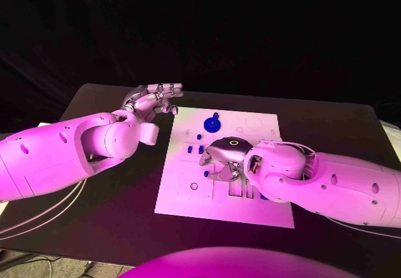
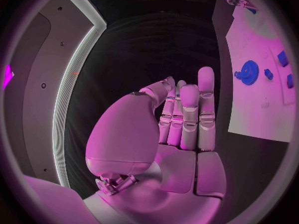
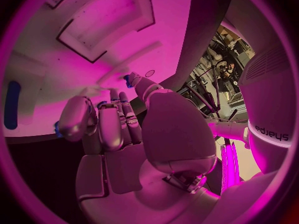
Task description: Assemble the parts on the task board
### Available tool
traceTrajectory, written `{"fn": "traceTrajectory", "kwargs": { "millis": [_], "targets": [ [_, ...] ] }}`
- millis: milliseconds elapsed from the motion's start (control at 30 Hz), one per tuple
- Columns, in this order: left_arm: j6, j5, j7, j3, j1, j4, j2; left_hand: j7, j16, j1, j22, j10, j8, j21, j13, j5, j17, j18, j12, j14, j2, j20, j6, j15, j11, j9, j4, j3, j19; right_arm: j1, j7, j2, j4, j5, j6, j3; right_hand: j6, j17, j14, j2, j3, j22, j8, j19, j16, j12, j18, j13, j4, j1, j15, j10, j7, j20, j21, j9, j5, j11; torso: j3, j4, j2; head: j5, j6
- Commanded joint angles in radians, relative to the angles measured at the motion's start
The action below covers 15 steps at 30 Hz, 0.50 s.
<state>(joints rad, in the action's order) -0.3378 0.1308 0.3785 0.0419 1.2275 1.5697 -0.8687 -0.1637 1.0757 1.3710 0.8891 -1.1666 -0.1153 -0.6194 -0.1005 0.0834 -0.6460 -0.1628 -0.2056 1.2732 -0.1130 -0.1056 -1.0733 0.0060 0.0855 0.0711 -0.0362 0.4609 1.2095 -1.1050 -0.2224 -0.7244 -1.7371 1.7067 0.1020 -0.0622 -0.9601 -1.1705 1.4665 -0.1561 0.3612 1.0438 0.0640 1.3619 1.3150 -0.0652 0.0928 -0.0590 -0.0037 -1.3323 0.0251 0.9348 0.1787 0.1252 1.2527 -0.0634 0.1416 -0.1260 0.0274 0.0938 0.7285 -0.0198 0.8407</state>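
Right hand (image 1: pixel 224 163) low over my task board (image 1: pixel 255 124), grasp hidden, cannot tell | left hand (image 1: pixel 156 98) empty, fingers loosely together | blue gear (image 1: pixel 212 123): likely light, stiff; pinch the hub.

Head camera looking down from above at the bench (image 1: pixel 109 226), each wrist camera peering closely past its own hand, all three sharing the task board (image 1: pixel 224 205) (white plate).

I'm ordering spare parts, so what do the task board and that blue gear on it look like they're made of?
The task board looks like rigid matte plastic or painted sheet: flat, with crisp cut-out recesses and no glare. The blue gear looks like moulded or printed plastic: solid uniform colour with a dull sheen. Neither can be settled by look alone.
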Motion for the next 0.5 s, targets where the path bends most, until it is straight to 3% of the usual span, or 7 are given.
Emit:
{"fn": "traceTrajectory", "kwargs": {
  "millis": [33,233,500],
  "targets": [
    [0.017,-0.004,0.003,-0.001,0.0,0.0,0.002,-0.001,-0.004,0.006,-0.001,0.007,-0.005,0.006,-0.001,0.0,0.001,-0.02,-0.004,-0.006,0.0,0.0,0.003,-0.001,0.003,-0.001,0.0,-0.008,-0.001,0.004,-0.022,-0.03,-0.02,0.01,0.045,-0.002,0.004,0.011,0.029,0.005,-0.017,-0.003,0.0,-0.001,-0.009,-0.018,0.015,-0.008,-0.003,-0.014,0.003,0.007,-0.003,-0.001,-0.003,-0.003,0.009,0.004,-0.0004,0.0009,-0.001,0.004,-0.003],
    [0.018,-0.004,0.002,-0.001,0.0,-0.002,0.001,-0.001,-0.004,0.006,-0.001,0.007,-0.005,0.006,-0.001,0.0,0.001,-0.02,-0.004,-0.006,0.0,0.0,0.003,-0.001,0.003,-0.001,0.0,-0.008,-0.001,-0.02,-0.03,-0.128,-0.093,-0.008,0.08,0.007,-0.029,0.017,0.029,0.021,-0.035,0.008,0.007,0.013,-0.012,-0.063,0.012,-0.011,-0.007,-0.024,-0.009,0.073,-0.015,-0.01,0.004,-0.007,0.02,0.019,0.0005,-0.0016,-0.001,0.008,-0.007],
    [0.02,-0.004,0.001,-0.001,-0.001,-0.005,0.004,-0.001,-0.004,0.006,-0.001,0.007,-0.005,0.006,-0.001,0.0,0.001,-0.02,-0.004,-0.006,0.0,0.0,0.003,-0.001,0.003,-0.001,0.0,-0.008,-0.001,-0.083,-0.058,-0.264,-0.13,-0.035,0.081,0.012,-0.053,0.016,0.031,0.024,-0.042,0.016,0.008,0.02,-0.011,-0.081,0.01,-0.007,-0.003,-0.02,-0.02,0.109,-0.034,-0.016,0.009,-0.008,0.02,0.032,-0.0007,-0.0057,-0.002,0.036,-0.023]
  ]
}}
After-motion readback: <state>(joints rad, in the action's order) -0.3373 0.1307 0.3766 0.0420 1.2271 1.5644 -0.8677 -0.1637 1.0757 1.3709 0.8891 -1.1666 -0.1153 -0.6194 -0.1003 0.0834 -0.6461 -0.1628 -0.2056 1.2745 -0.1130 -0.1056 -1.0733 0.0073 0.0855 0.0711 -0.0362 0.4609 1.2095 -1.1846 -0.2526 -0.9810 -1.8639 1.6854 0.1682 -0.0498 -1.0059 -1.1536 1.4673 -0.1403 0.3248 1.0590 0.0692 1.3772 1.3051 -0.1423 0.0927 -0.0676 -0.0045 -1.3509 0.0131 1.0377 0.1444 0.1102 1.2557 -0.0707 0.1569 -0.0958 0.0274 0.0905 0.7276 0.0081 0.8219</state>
